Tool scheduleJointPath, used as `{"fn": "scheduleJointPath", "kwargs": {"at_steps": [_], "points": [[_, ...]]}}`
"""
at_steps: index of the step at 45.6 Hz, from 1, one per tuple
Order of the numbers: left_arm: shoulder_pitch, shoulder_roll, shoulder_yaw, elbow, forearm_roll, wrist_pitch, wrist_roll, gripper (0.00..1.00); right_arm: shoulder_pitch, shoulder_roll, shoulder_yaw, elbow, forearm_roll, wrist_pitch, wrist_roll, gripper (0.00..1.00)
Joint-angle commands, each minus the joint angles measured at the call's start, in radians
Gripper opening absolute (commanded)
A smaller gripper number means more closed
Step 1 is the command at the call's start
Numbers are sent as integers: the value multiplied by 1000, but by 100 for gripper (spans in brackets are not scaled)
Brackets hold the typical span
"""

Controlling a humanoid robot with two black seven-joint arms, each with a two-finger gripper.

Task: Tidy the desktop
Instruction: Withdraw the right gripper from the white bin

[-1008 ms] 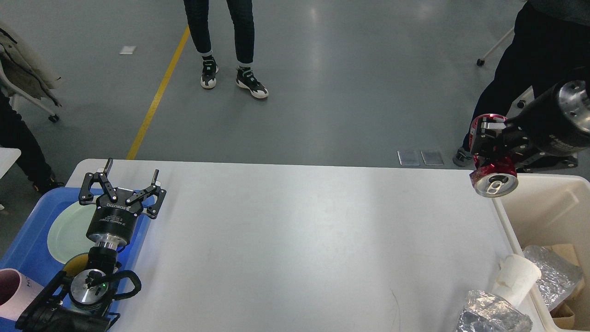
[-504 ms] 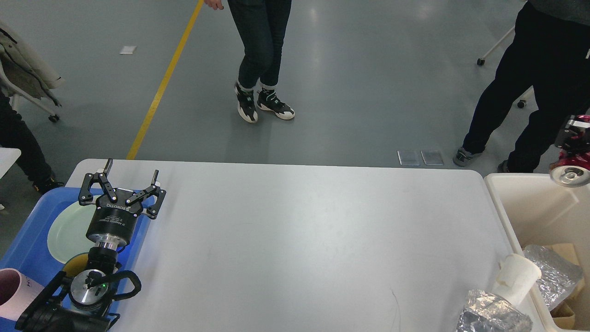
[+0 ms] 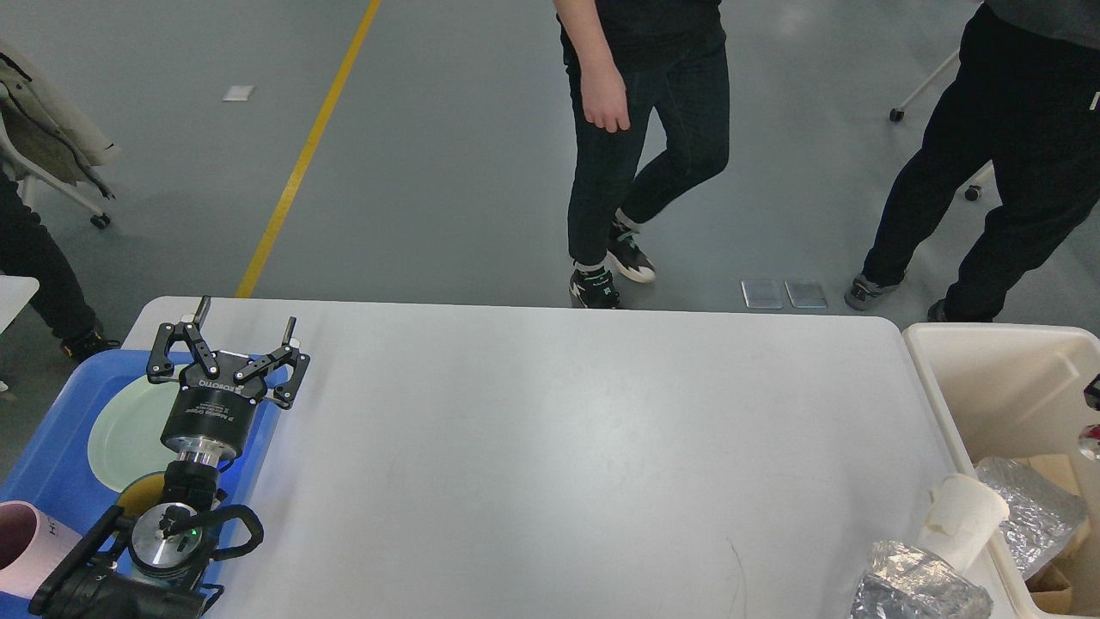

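Head view, only cam: the desktop (image 3: 550, 447) fills the mid of the shot, white, smooth, rounded corners, flat & rigid; nothing lying on its open middle; one crumpled foil wad (image 3: 915, 585) sits at its near R edge w/ a white paper cup (image 3: 962, 516) leaning just beside it, right at the bin's rim.

Left gripper (image 3: 245, 340) hovers over the desktop's far L corner, above the blue tray (image 3: 51, 447); fingers spread wide, nothing between them; pale green plate (image 3: 125, 425) in the tray under the arm; pink cup (image 3: 26, 550) at the tray's near end.

Right gripper: only a sliver of something dark & shiny at the R frame edge over the cream bin (image 3: 988, 387); can't tell what it is, so jaws not visible; bin holds more foil (image 3: 1031, 507) & cardboard scraps.

Handling call: the top itself is fixed & stiff, not for lifting; slick surface, so light stuff will skate if nudged; foil & paper cup look featherweight & crushable; I'd pinch the foil across its bulk, the cup by its wall near the rim, gently.

Risk, my read: person (image 3: 644, 137) walking close to the far edge; another stands by the bin.
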Motion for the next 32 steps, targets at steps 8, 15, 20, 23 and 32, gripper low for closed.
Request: {"fn": "scheduleJointPath", "kwargs": {"at_steps": [8, 15, 20, 23, 32], "points": [[0, 0, 0, 0, 1, 1, 0, 97, -225, 118, 29, -150, 14, -135, -2, 0], [0, 0, 0, 0, 0, 1, 0, 97, -268, 146, 30, -153, 14, -174, -2, 0], [0, 0, 0, 0, 0, 1, 0, 97, -283, 169, 30, -153, 14, -178, -2, 0], [0, 0, 0, 0, 0, 1, 0, 97, -302, 192, 29, -153, 14, -181, -3, 0], [0, 0, 0, 0, 0, 1, 0, 97, -336, 200, 29, -153, 14, -217, -5, 0]]}}
